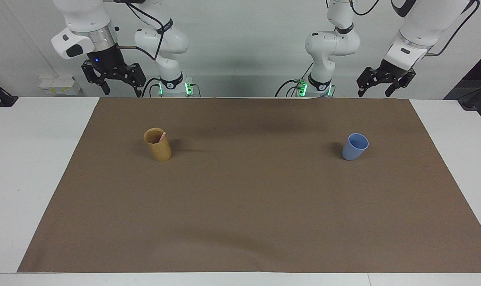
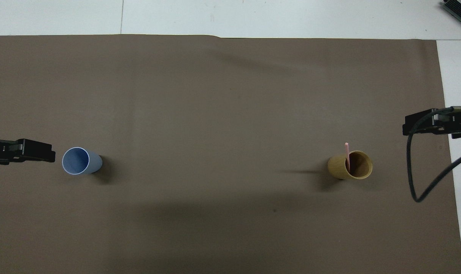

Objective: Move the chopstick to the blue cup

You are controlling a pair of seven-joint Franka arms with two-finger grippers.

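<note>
The pale-pink chopstick [image 1: 162,137] [image 2: 347,155] stands inside a tan-yellow cup [image 1: 158,147] [image 2: 353,168], its tip poking just above the rim. That cup is toward the right arm's end of the table. The light-blue cup [image 1: 354,147] [image 2: 81,161] stands upright and holds nothing, toward the left arm's end. My right gripper [image 1: 122,91] [image 2: 410,126] hangs open and raised, off to the side of the tan cup. My left gripper [image 1: 374,92] [image 2: 44,152] also hangs open and raised, beside the blue cup. Neither touches anything.
A brown mat [image 1: 240,206] [image 2: 215,114] covers most of the white table [image 1: 30,159]. A black cable [image 2: 414,182] loops down from the right arm. A white socket box [image 1: 60,85] sits past the table's edge at the right arm's end.
</note>
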